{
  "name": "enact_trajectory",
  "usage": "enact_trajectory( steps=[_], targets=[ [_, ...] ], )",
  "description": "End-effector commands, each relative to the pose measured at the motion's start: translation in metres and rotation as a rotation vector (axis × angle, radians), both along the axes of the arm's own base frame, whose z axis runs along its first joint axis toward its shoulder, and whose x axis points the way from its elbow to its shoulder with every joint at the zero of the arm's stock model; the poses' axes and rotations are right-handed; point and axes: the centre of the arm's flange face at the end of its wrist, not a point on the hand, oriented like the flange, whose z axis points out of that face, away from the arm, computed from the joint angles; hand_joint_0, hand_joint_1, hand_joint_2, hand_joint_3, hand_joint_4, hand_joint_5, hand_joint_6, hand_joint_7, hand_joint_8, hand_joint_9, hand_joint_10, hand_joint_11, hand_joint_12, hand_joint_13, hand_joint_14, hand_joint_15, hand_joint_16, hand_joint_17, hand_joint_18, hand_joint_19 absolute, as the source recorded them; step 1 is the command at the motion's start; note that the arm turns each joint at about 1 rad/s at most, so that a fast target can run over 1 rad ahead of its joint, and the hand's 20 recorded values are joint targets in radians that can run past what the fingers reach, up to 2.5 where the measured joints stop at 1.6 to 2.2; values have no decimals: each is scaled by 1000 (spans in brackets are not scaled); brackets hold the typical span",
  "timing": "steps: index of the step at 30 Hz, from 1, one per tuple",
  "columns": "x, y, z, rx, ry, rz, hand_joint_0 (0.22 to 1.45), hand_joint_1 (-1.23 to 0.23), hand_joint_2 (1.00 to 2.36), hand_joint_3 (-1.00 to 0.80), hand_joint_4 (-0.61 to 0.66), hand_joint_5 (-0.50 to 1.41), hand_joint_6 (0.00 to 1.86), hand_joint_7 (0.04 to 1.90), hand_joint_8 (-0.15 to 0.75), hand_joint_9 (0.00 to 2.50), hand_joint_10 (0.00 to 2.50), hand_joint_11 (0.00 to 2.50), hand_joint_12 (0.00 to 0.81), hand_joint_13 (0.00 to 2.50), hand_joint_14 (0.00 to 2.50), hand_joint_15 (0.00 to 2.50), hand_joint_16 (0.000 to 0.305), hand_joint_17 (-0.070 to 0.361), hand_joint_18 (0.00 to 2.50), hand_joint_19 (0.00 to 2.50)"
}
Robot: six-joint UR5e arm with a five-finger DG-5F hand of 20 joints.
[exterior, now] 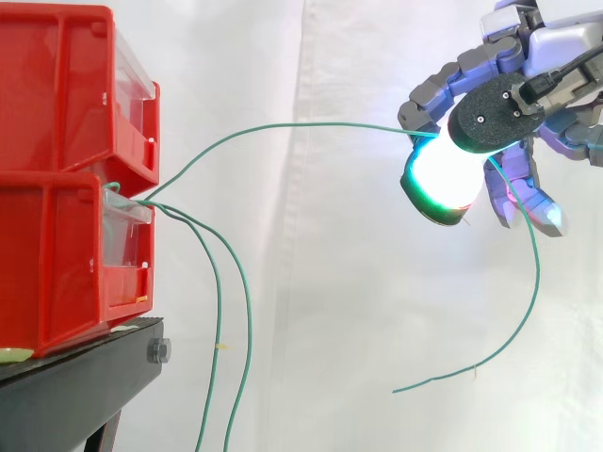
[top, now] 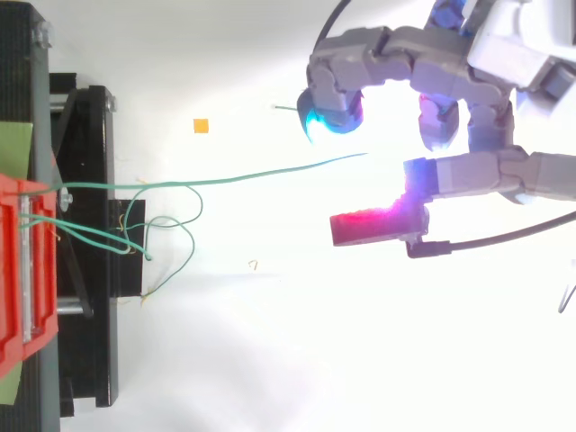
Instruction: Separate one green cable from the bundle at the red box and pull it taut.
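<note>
Two red bins are stacked on a black stand at the left. Green cables come out of the front of the lower bin. One green cable arcs up and right from the bin to my hand at the upper right. My hand's fingers are curled and pinch that cable against a glowing pad. Beyond the hand its free end hangs down and curls left. The cable still bows between bin and hand. Two other green cables droop from the bin.
A white curtain hangs behind everything. The drooping cables make loops beside the stand in the top view. A small orange square lies between the stand and the hand.
</note>
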Motion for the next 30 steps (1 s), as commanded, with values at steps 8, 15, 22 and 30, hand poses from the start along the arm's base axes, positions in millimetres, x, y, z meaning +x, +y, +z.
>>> enact_trajectory(
  steps=[8,15,22,30],
  targets=[
    [0,0,0,0,-1,0,727,-663,1016,-216,19,152,502,1343,204,2072,23,611,367,1464,18,568,52,117,1067,544],
    [0,0,0,0,-1,0,727,-663,1016,-211,18,153,501,1344,200,2070,23,611,367,1467,19,568,52,117,1071,547],
    [0,-1,-1,0,1,-1,727,-663,1017,-211,18,153,501,1344,208,2075,25,618,367,1469,18,573,52,117,1077,541],
    [0,0,0,0,-1,0,727,-663,1016,-211,18,153,501,1344,201,2070,21,621,370,1469,18,564,52,117,1078,543]
  ],
)
